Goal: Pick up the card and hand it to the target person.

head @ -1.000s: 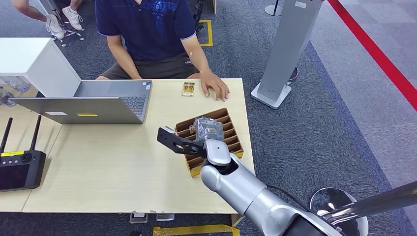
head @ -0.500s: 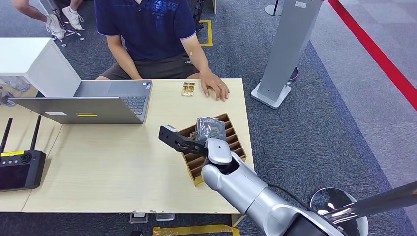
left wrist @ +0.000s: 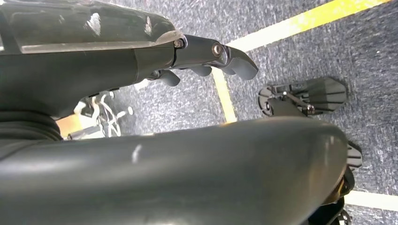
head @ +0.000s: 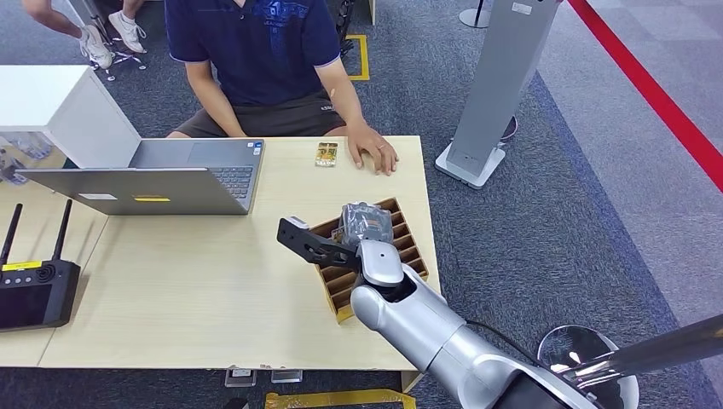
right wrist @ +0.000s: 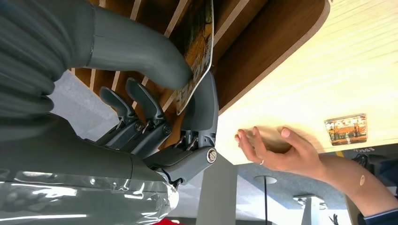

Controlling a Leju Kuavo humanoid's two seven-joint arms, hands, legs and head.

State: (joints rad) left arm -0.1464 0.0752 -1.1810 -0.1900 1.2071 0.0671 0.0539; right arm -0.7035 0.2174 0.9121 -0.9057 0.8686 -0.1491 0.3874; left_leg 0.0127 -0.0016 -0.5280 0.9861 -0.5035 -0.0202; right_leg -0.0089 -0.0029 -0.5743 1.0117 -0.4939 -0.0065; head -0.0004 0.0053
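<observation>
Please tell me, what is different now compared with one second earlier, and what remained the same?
The right hand, pinching a card over the wooden slotted tray, shifted slightly toward the person's side of the table. The second card, the person's hand and the laptop stayed where they were, while the tray slid slightly toward the robot's side.

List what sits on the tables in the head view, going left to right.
Black router with antennas → open laptop → card lying flat → slotted wooden tray under the right hand, which pinches a card.
</observation>
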